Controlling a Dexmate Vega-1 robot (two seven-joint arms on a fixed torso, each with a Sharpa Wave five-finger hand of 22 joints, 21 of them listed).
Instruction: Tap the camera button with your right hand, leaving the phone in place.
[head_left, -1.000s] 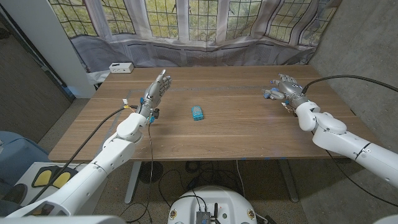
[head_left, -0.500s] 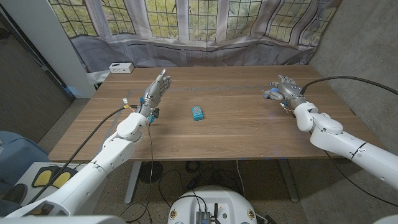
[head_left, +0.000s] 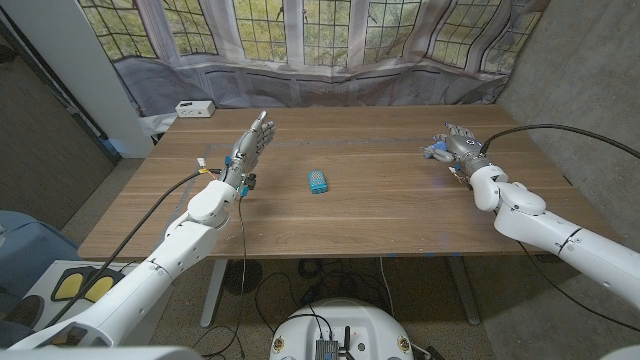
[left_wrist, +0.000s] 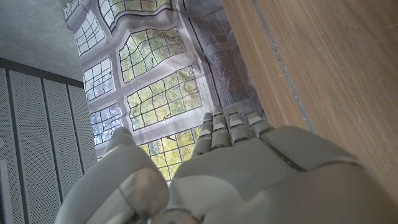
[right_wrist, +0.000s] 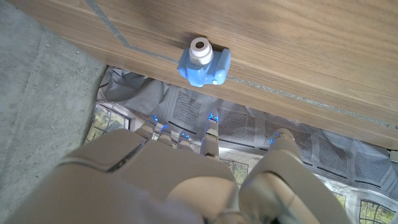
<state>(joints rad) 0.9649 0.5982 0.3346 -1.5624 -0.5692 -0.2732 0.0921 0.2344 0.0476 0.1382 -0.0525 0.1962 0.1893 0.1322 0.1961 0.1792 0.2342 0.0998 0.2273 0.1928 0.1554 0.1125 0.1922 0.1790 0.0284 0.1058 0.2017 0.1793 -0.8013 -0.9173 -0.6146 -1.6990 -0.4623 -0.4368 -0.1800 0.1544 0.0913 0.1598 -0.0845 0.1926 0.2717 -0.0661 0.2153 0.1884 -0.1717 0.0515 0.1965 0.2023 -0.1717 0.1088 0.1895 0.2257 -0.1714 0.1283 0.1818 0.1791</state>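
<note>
Reaching with spread, empty fingers, the right robot hand hovers just beside the blue toy camera on the wooden surface; the left robot hand stands open, well apart.

The small blue camera sits on the table just beyond the fingers of the right hand, with a white round knob showing on its body; whether a fingertip touches it is unclear. The phone, a little teal slab, lies flat well apart from those fingers, nearer the left hand.
</note>
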